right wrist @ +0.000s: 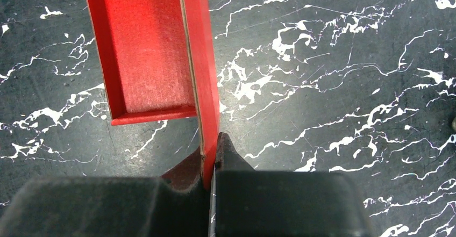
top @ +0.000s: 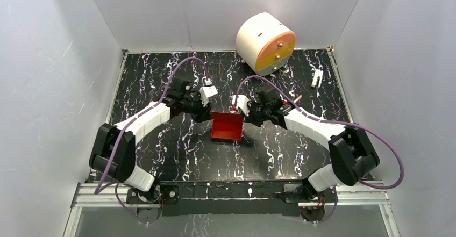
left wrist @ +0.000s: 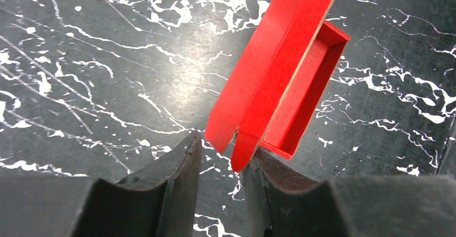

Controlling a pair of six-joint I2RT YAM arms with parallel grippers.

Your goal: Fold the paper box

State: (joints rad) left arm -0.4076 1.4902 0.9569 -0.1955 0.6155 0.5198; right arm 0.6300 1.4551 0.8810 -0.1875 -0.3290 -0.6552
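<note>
The paper box (top: 226,127) is bright red card, a shallow open tray with raised walls, held between both arms at mid-table. In the right wrist view the tray (right wrist: 148,59) shows its inside, and my right gripper (right wrist: 211,151) is shut on the end of its long side wall. In the left wrist view two rounded red flaps (left wrist: 279,70) lie side by side along the tray's edge. Their tips reach between the fingers of my left gripper (left wrist: 225,149), whose jaws stand apart with a gap. One flap tip touches the right finger (left wrist: 269,175). From above, the left gripper (top: 207,113) is at the box's left corner and the right gripper (top: 246,120) at its right.
A large white-and-orange drum (top: 266,43) lies at the back of the black marbled table (top: 177,151). A small white part (top: 317,77) sits at the back right. White walls close the table in on three sides.
</note>
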